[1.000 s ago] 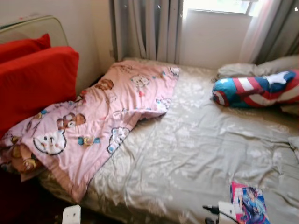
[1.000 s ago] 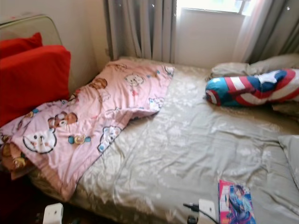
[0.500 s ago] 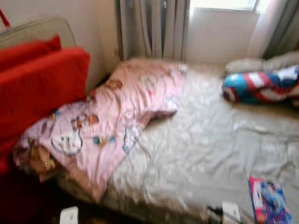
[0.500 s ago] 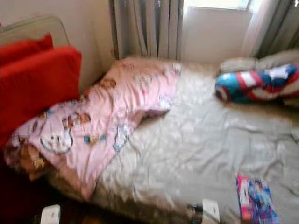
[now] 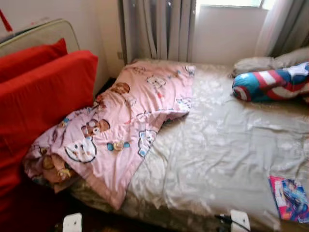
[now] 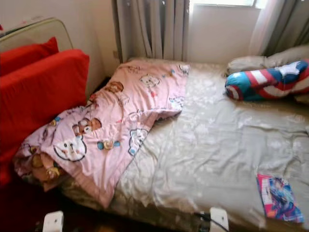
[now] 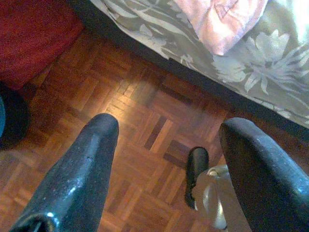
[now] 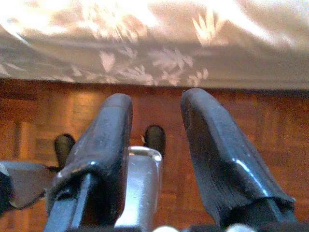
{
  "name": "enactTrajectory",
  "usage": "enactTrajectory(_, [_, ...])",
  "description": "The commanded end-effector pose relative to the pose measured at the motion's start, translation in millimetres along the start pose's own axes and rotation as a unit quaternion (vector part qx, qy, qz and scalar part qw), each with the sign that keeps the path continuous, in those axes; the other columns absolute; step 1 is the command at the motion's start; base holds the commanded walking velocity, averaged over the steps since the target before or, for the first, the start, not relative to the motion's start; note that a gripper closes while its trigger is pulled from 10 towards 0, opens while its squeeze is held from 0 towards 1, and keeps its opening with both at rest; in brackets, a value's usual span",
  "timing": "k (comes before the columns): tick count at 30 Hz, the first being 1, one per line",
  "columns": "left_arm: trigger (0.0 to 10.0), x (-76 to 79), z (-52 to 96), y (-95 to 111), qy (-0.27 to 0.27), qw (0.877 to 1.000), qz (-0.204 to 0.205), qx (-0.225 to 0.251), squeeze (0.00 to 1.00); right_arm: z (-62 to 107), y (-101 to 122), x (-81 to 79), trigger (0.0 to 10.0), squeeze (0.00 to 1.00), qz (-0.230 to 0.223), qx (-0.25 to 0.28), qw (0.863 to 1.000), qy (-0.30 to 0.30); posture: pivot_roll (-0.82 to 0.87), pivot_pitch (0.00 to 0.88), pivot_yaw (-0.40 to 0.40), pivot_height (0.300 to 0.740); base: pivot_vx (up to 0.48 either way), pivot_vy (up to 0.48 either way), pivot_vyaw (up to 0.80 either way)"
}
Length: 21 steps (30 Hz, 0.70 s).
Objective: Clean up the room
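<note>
A pink cartoon-print blanket [image 5: 126,115] lies crumpled over the left part of the bed [image 5: 227,145], its corner hanging off the near edge. A colourful magazine [image 5: 291,198] rests on the grey floral sheet at the front right. At the back right lies a blue, red and white striped bolster [image 5: 270,84] against grey pillows [image 5: 263,62]. Both arms hang low by the bed's near edge. My left gripper [image 7: 169,125] is open over the parquet floor [image 7: 145,125]. My right gripper [image 8: 157,96] is open too, over the floor beside the hanging sheet [image 8: 145,53].
Big red cushions [image 5: 43,96] stand stacked at the left against a beige headboard [image 5: 41,33]. Grey curtains [image 5: 157,29] and a window wall close off the back. A dark round object [image 7: 12,118] sits on the floor near the red fabric.
The whole picture has shifted to the right and sharpened, so the camera has turned left. Nothing on the bed has moved.
</note>
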<state>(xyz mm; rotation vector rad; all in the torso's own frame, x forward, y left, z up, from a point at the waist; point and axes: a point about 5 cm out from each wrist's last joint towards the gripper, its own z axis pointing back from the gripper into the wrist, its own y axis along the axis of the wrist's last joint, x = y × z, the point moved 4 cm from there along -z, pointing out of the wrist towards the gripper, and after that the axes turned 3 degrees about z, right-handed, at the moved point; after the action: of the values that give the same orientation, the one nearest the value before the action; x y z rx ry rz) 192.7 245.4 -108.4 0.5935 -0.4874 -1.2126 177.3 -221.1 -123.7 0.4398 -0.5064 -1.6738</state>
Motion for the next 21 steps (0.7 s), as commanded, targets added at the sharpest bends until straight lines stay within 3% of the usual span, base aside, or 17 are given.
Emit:
enactTrajectory(1, [10.0, -6.8, 2.2, -5.8, 0.006, 1.0, -0.006, -0.009, 0.0, -1.5, 6.0, -4.6, 10.0, 0.0, -0.004, 0.007, 1.0, 0.006, 0.02, 0.0, 0.006, 0.74, 0.0, 0.341, 0.0])
enactTrajectory(21, [10.0, -5.0, 1.4, -5.8, 0.007, 1.0, -0.008, -0.014, 0.0, -1.8, 5.1, -8.0, 10.0, 0.0, -0.007, 0.006, 1.0, 0.008, 0.01, 0.0, 0.009, 0.74, 0.0, 0.343, 0.0])
